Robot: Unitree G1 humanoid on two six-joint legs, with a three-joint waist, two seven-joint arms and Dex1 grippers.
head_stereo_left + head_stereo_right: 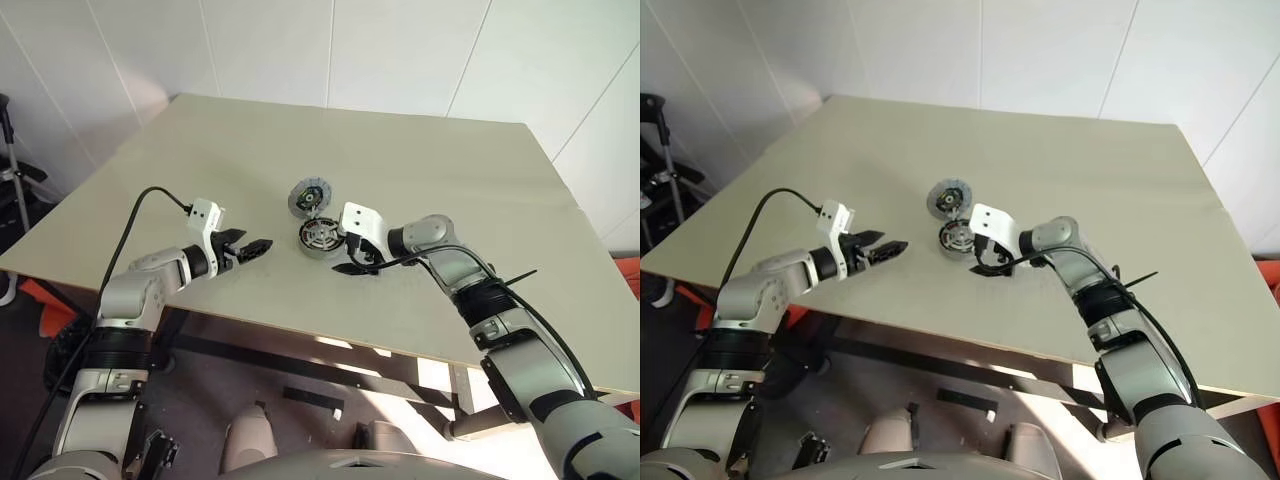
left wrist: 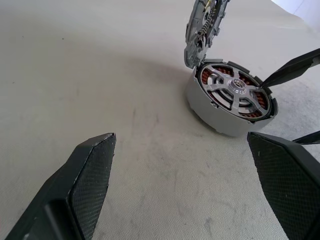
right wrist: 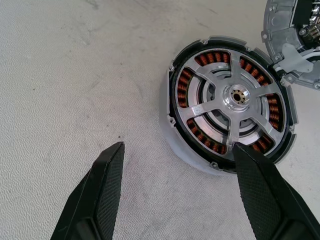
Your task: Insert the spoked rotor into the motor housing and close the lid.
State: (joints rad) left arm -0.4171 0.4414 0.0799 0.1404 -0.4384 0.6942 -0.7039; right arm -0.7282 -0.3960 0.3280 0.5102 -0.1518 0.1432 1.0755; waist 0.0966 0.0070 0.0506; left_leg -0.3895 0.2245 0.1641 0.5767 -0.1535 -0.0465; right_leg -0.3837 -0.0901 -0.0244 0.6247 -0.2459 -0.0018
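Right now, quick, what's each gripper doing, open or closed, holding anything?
Left gripper: open, holding nothing, pointed toward the motor housing.
Right gripper: open, holding nothing, fingers apart just beside the housing.

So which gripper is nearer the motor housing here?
Right. The right gripper hangs open just beside the motor housing, one finger at its rim; the left gripper is open too, farther off across bare table.
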